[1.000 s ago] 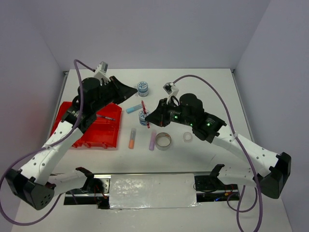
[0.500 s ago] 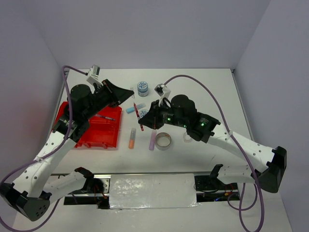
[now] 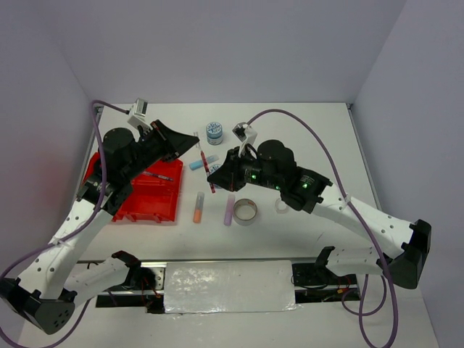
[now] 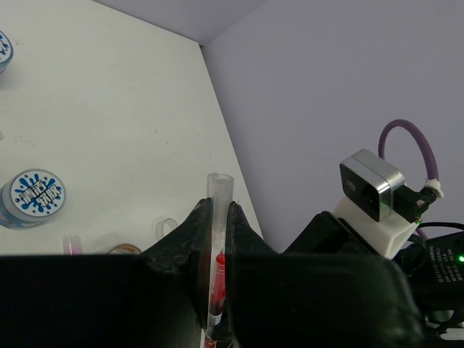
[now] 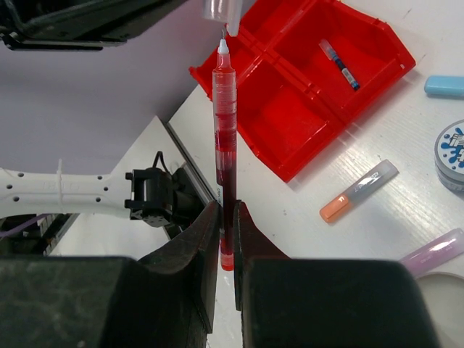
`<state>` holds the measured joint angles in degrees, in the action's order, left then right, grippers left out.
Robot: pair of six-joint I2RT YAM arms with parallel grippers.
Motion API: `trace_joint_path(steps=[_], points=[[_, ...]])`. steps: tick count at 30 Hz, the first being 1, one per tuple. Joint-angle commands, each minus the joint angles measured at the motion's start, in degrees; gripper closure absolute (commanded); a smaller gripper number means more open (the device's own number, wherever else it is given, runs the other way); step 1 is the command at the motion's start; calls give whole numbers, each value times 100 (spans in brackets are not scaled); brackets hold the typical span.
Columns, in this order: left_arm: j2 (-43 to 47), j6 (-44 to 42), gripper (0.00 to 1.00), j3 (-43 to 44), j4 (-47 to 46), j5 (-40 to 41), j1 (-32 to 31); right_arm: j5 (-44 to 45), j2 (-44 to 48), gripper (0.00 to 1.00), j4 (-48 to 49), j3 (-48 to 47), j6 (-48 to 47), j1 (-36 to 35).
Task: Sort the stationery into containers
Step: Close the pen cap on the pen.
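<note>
Top external view: the left tool and the right tool are brought close together above the middle of the table, just right of the red tray. The red pen is pinched near its lower end between the pressed-together fingers of the right tool and is held upright in the right wrist view, off the table, with its white tip pointing up. A clear cap is gripped between the closed fingers of the left tool, and its open end is seen just above the pen's tip; whether the two touch cannot be told. A second thin pen is seen lying inside the tray, in the far compartment on the side nearest the table's middle. On the table beside the tray, the orange stick and the lilac stick lie near each other, with the grey tape ring just beside the lilac one and the clear tape ring further right, partly under the right arm. The light-blue stick is partly covered by the held pen. One blue-patterned tub stands at the far side; another tub is partly hidden behind the right tool.
</note>
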<state>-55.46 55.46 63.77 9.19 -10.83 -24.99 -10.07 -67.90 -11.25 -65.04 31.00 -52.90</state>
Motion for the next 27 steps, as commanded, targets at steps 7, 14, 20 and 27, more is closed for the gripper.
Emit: trace_joint_path(steps=[7, 14, 20, 27], points=[[-17, -97, 100, 22, -348, -244, 65, 66, -153, 100, 35, -493, -86, -62], [-17, -141, 100, 109, -260, -113, 117, 22, -250, 100, 43, -528, -68, -71], [-78, -290, 100, 250, -146, -42, 179, -31, -250, 100, 17, -475, -68, -115], [-140, -211, 100, 224, -304, -218, 188, 49, -373, 100, -18, -580, -103, -115]])
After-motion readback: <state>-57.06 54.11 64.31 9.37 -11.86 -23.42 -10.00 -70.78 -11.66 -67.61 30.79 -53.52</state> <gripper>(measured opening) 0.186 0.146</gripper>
